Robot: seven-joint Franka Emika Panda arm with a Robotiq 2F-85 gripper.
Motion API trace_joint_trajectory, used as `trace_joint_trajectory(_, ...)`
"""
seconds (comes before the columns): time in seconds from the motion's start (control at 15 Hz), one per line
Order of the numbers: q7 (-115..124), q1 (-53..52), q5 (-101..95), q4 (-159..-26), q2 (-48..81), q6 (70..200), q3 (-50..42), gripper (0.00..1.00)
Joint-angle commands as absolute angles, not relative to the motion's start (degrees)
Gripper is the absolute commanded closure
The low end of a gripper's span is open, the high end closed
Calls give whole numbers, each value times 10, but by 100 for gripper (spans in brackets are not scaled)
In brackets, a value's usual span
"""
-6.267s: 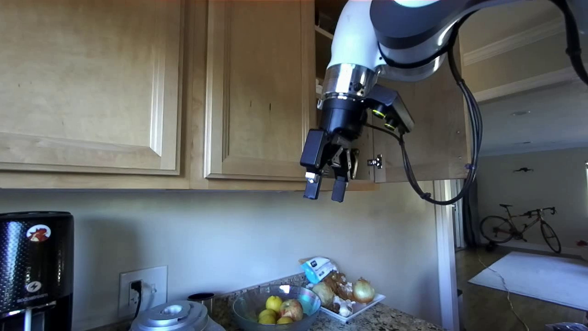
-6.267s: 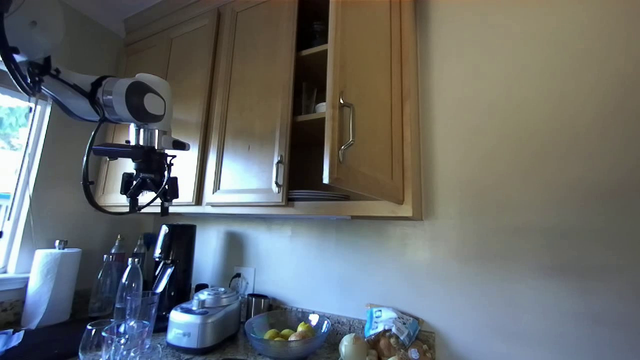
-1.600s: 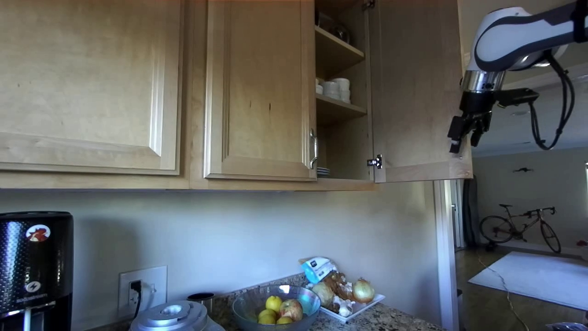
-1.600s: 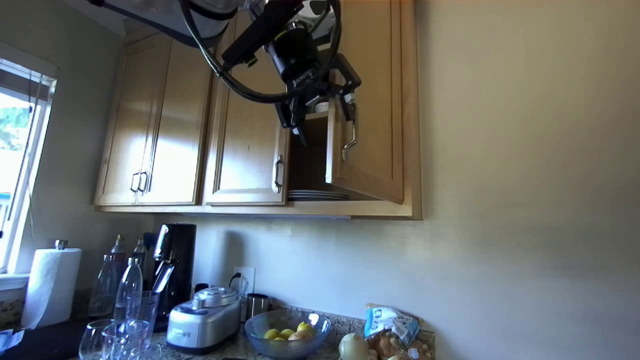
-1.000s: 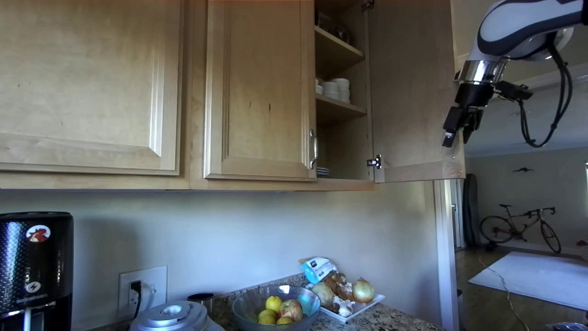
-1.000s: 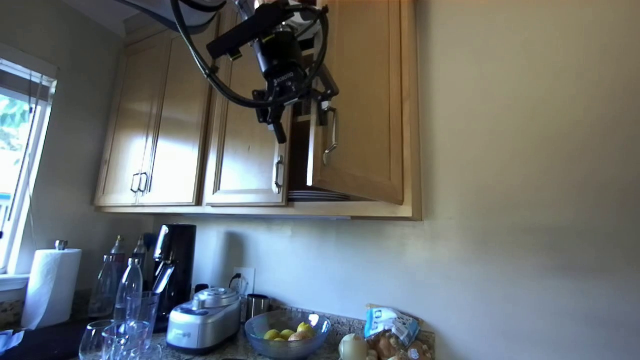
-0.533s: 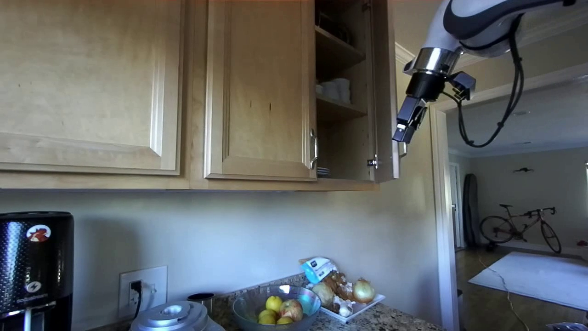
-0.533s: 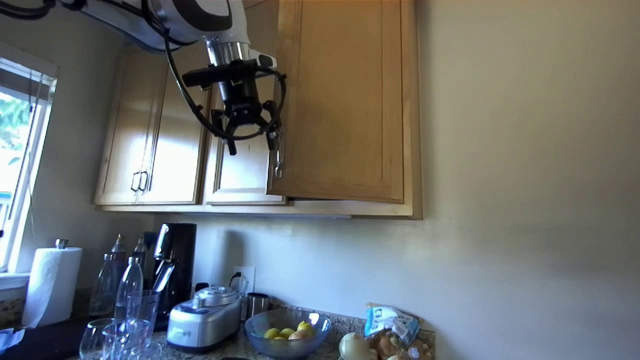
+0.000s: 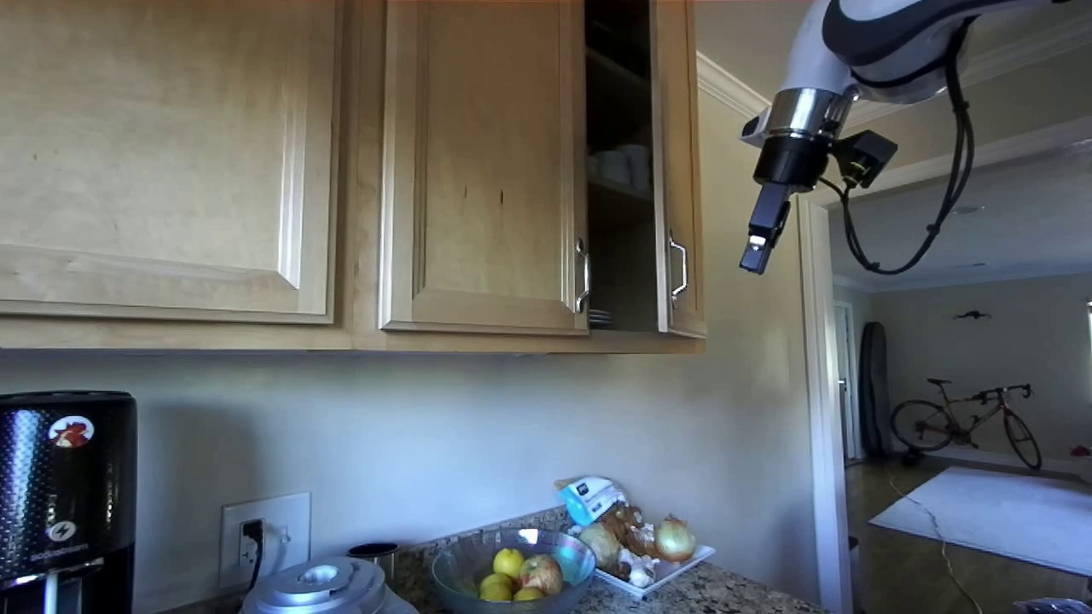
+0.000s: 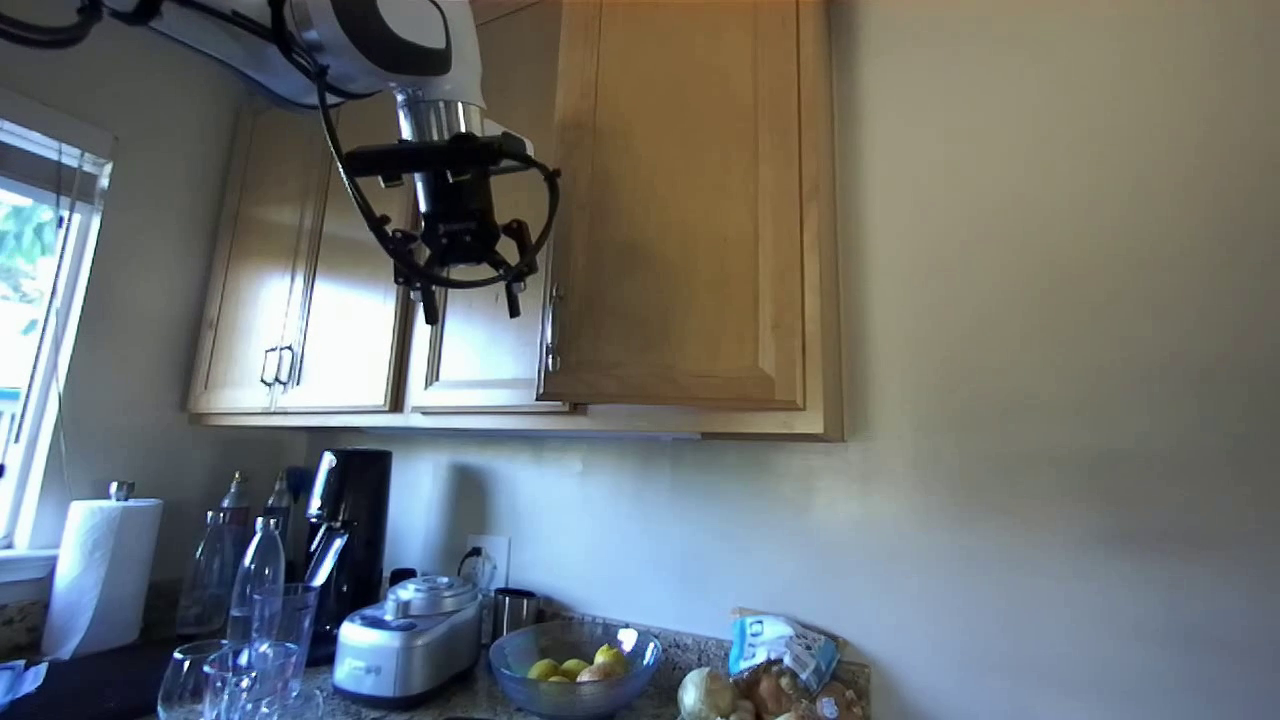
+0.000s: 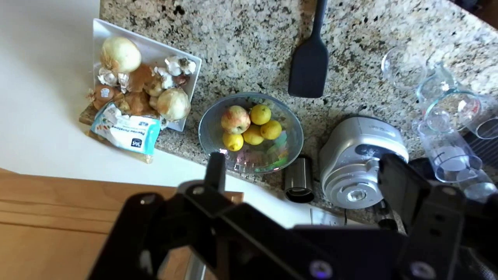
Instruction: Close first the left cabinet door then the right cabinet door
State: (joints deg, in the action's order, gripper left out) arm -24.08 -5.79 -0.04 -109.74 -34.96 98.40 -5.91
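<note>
- left door (image 9: 486, 196): right above the bowl (image 10: 575, 697), long side vertical, sitting flat
- right door (image 10: 680, 220): above-right of bowl, also vertical but angled outward, ajar
- claw (image 10: 472, 307): higher than bowl, spread pretty wide

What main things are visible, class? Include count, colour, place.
Left cabinet door: one, maple, left of opening
Right cabinet door: one, maple, right of opening, ajar
Bowl: one, clear, counter
Lemons: four, yellow, bowl
Apple: one, reddish, bowl
Tray: one, white, counter
Onions: several, pale and brown, tray
Bag: one, blue-white, by tray
Spatula: one, dark, counter
Low appliance: one, silver, counter
Tall appliance: one, black, counter
Glassware: several, clear, counter
Gripper: one, black, before cabinets
Arm: one, white, overhead
</note>
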Motion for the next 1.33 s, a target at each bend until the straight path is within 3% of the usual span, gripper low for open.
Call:
trace_joint_trajectory(0.0,-244,-44,4,-1135,-409,946,-81,0)
trace_joint_trajectory(0.33,-232,-9,-7,-1142,-443,920,-121,0)
trace_joint_trajectory(0.4,-232,-3,-8,-1139,-443,921,-129,5)
trace_joint_trajectory(0.47,-234,0,-6,-1135,-441,920,-138,26)
trace_joint_trajectory(0.67,-216,-8,16,-1141,-405,977,-139,36)
trace_joint_trajectory(1.2,-141,-14,42,-1072,-209,1144,-71,90)
trace_joint_trajectory(1.27,-132,-11,37,-1059,-189,1155,-63,92)
